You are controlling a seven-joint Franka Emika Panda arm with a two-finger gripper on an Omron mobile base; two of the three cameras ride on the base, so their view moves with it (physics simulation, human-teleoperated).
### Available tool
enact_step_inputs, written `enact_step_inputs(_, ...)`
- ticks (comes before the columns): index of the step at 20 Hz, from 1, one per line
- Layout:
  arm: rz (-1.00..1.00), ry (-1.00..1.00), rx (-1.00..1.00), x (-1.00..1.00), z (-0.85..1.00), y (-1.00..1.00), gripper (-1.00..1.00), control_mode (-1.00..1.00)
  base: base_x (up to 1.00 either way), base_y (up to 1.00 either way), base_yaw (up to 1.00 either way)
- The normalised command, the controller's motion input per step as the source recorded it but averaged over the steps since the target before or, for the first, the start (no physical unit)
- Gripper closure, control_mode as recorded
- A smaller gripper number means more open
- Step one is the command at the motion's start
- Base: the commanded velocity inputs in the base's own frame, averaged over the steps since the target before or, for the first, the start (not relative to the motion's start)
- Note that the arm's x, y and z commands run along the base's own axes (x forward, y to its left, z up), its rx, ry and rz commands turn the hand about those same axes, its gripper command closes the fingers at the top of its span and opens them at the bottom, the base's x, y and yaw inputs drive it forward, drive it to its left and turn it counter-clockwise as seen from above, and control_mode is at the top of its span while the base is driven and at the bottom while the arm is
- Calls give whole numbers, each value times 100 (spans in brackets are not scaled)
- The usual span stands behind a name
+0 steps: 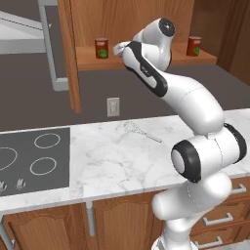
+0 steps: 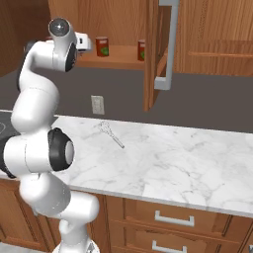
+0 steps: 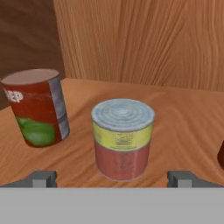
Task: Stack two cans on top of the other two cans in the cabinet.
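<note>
The pale can (image 3: 123,138), banded yellow-green and pink with a grey top, stands upright on the cabinet's plank shelf (image 3: 183,118), straight ahead of my hand. My gripper (image 3: 113,179) is open; its fingertips (image 3: 41,178) sit wide apart just short of the can, touching nothing. A red can with a green patch (image 3: 37,107) stands to its left. From the base, the gripper (image 1: 117,49) reaches into the cabinet (image 1: 73,58) between one red can (image 1: 101,48) and another (image 1: 194,46). A dark red edge (image 3: 221,155) shows at the right.
A wire whisk (image 1: 141,132) lies on the marble counter (image 1: 112,161) below the cabinet. A stove top (image 1: 34,156) is at the left, a wall outlet (image 1: 113,106) behind. The open cabinet door with its grey handle (image 2: 168,44) stands to the right of the shelf.
</note>
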Motion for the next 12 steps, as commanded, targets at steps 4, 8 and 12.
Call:
enact_step_inputs(4,3,0,0,34,-8,3,-100,-100,0,0,0)
enact_step_inputs(8,3,0,0,25,-4,4,-100,-100,0,0,0)
enact_step_inputs(12,3,0,0,21,-3,6,-100,-100,0,0,0)
